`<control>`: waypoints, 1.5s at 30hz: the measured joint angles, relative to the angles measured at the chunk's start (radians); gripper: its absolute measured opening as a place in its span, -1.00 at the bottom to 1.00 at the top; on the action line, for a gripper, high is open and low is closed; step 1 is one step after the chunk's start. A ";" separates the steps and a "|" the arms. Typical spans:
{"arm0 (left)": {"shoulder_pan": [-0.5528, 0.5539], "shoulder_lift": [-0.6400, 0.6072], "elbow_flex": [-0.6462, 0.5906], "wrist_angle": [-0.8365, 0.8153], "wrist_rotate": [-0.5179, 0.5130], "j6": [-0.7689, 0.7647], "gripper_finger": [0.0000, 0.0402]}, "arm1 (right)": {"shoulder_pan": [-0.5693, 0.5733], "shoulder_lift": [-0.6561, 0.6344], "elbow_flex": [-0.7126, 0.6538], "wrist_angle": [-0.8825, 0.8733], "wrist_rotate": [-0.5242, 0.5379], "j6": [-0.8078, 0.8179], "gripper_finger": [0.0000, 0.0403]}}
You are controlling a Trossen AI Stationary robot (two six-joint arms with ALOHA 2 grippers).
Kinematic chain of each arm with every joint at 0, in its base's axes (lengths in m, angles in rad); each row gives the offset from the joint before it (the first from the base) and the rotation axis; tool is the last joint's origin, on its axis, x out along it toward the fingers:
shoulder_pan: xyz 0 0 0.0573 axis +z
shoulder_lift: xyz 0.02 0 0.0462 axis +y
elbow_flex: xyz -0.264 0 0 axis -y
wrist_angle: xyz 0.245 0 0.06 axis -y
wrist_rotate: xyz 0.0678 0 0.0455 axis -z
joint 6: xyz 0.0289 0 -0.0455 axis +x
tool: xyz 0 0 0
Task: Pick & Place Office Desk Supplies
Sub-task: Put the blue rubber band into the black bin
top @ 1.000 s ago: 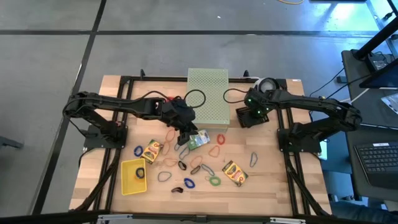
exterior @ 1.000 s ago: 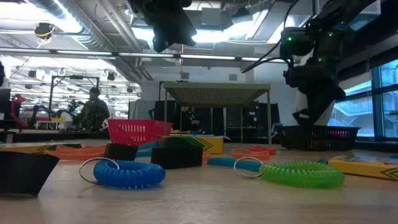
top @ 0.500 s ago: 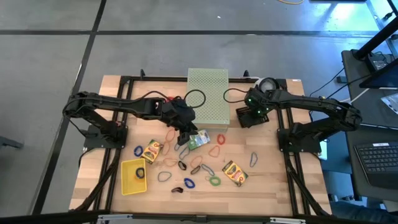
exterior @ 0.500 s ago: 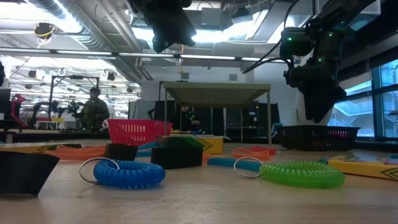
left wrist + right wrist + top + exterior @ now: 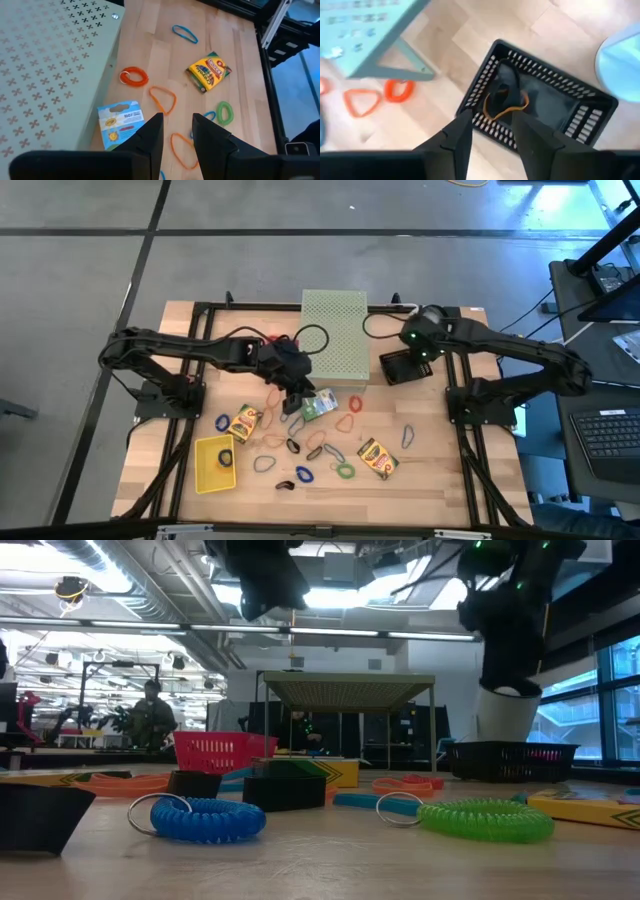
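Rubber-band loops, orange, blue and green, lie scattered on the wooden table, along with two yellow-and-green card boxes and a blue-and-green card pack. My left gripper hangs open above the table beside that pack, with nothing between its fingers. My right gripper is open above the black basket. An orange band and a dark item lie on the basket's floor.
The large pale green perforated box stands on legs at the table's far middle, between the two grippers. A yellow tray holding a dark ring sits near the front left. A pale round object stands beside the basket.
My right gripper has gone up, away from the black basket, and a little toward the table's far edge. The left arm has kept still.
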 joint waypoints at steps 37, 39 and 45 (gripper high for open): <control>-0.057 -0.019 0.000 0.054 -0.113 -0.066 -0.51 | 0.903 0.204 -0.038 -0.031 0.109 0.681 -0.52; -0.059 -0.019 0.000 0.054 -0.113 -0.074 -0.51 | 0.907 0.221 -0.076 0.023 0.106 0.682 -0.52; -0.064 -0.019 0.000 0.053 -0.098 -0.060 -0.51 | 0.905 0.206 -0.180 0.067 0.080 0.743 -0.52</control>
